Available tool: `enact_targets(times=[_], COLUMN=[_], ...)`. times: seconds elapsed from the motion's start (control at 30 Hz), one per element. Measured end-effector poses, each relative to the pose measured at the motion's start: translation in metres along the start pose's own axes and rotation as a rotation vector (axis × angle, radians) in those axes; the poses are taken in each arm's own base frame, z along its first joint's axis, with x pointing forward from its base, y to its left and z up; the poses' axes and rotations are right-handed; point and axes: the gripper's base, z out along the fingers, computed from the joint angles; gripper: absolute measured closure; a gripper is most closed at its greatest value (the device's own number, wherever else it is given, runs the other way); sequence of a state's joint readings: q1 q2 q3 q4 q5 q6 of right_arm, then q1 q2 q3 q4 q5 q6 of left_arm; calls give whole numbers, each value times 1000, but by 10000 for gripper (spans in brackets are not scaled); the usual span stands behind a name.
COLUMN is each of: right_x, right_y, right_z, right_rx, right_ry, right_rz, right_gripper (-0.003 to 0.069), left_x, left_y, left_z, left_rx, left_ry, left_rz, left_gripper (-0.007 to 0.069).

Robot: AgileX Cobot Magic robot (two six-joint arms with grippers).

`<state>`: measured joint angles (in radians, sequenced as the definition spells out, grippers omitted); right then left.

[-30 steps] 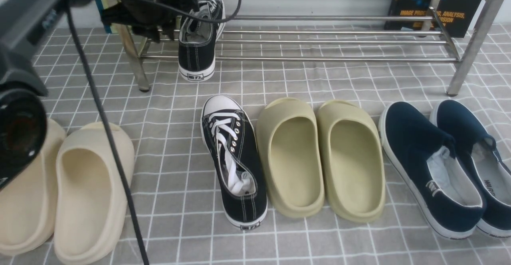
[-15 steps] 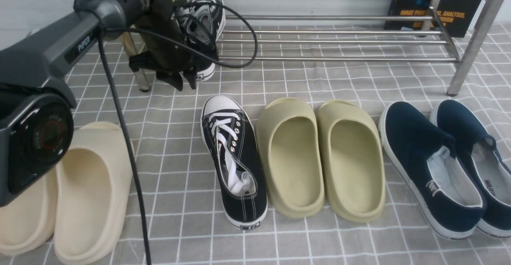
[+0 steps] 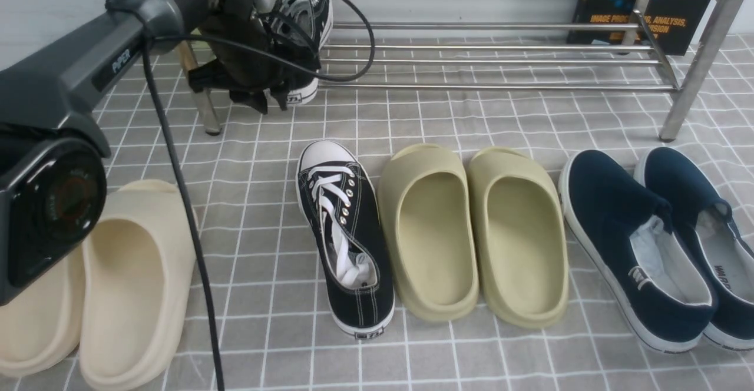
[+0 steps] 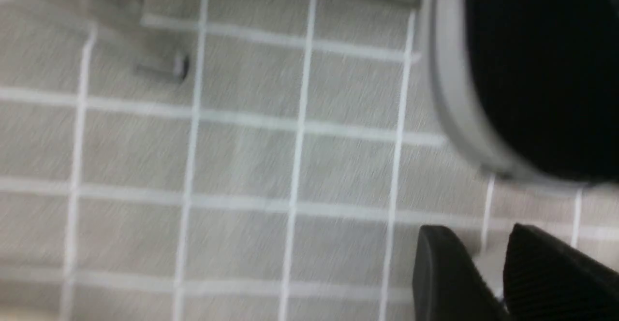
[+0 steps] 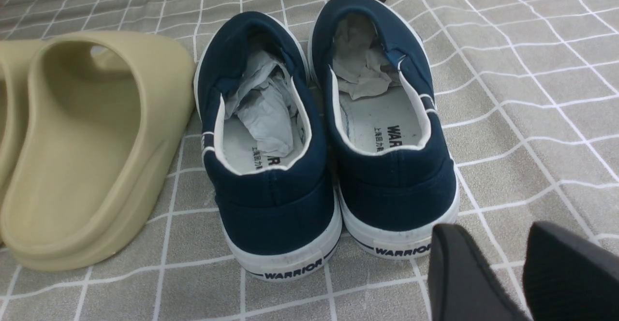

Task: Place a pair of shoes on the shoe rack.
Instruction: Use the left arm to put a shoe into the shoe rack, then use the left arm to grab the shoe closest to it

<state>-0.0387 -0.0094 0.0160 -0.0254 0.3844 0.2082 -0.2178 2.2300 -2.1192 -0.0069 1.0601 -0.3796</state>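
One black sneaker (image 3: 315,17) lies on the left end of the silver shoe rack (image 3: 500,61), toe to the back, mostly hidden by my left arm. Its black heel (image 4: 541,69) fills a corner of the blurred left wrist view. My left gripper (image 3: 272,105) hangs just in front of that heel, fingers apart and empty; it also shows in the left wrist view (image 4: 478,239). The other black sneaker (image 3: 344,238) lies on the floor in the middle. My right gripper (image 5: 483,234) is open and empty in front of the navy slip-ons, out of the front view.
Two olive foam slides (image 3: 471,232) lie right of the floor sneaker, both showing in the right wrist view (image 5: 87,142). Cream slides (image 3: 135,279) lie at front left, navy slip-ons (image 3: 636,249) (image 5: 271,132) at right. A dark book (image 3: 642,14) stands behind the rack.
My left gripper drew back and down in front of the heel of the sneaker at the rack. The sneaker now sits a little further onto the rack.
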Motion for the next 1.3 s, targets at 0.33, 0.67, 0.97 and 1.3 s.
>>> enact_targets(times=[0.33,0.67,0.97,1.3], right_x=[0,0,0,0], right_y=[0,0,0,0], right_z=[0,0,0,0], right_rx=[0,0,0,0], right_ry=[0,0,0,0], right_rz=[0,0,0,0], right_gripper=[420,420,420,420], left_x=[4,104,193,210], left_y=[-17,-34,-18,-23], left_z=[-149,-204,-148,-106], left_rx=[57,77,31,122], left_ry=[-132,-25,202,214], left_rz=[127,290,263,182], left_gripper=[407,407,402,385])
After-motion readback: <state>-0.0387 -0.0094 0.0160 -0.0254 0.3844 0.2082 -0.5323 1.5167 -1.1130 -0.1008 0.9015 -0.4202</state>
